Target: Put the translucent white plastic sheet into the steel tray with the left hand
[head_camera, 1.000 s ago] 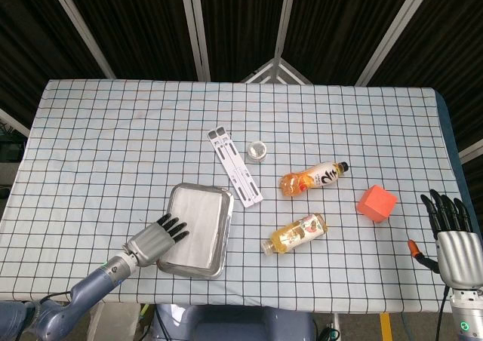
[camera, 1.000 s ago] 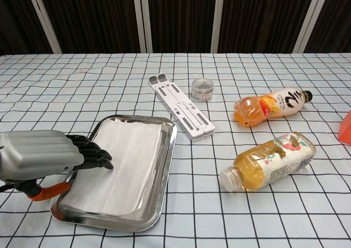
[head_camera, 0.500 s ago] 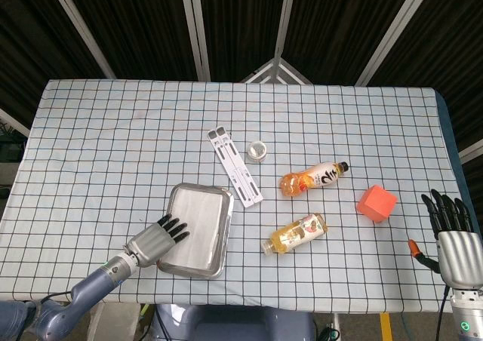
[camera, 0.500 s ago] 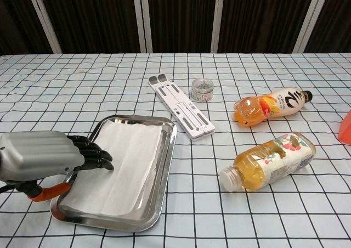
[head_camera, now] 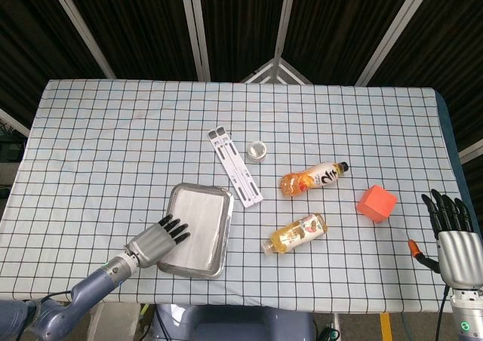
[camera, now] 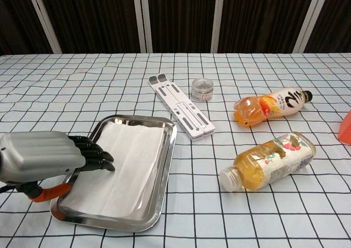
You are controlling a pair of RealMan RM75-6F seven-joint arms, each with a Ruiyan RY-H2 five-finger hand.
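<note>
The translucent white plastic sheet (head_camera: pixel 196 226) (camera: pixel 123 164) lies flat inside the steel tray (head_camera: pixel 219 244) (camera: pixel 158 185) near the table's front left. My left hand (head_camera: pixel 156 241) (camera: pixel 46 159) hovers at the tray's left rim, its dark fingertips (camera: pixel 98 159) reaching over the sheet's left edge with nothing held. I cannot tell whether they touch the sheet. My right hand (head_camera: pixel 453 238) stays at the table's front right corner, fingers straight and apart, holding nothing.
A white folding stand (head_camera: pixel 235 167) (camera: pixel 181 107) lies behind the tray, a small round tin (head_camera: pixel 258 151) (camera: pixel 202 89) beside it. Two juice bottles (head_camera: pixel 312 179) (head_camera: pixel 295 234) lie on their sides to the right. An orange cube (head_camera: pixel 376 204) sits near the right hand.
The left hand and the tray with the sheet have barely shifted. The right hand has not moved.
</note>
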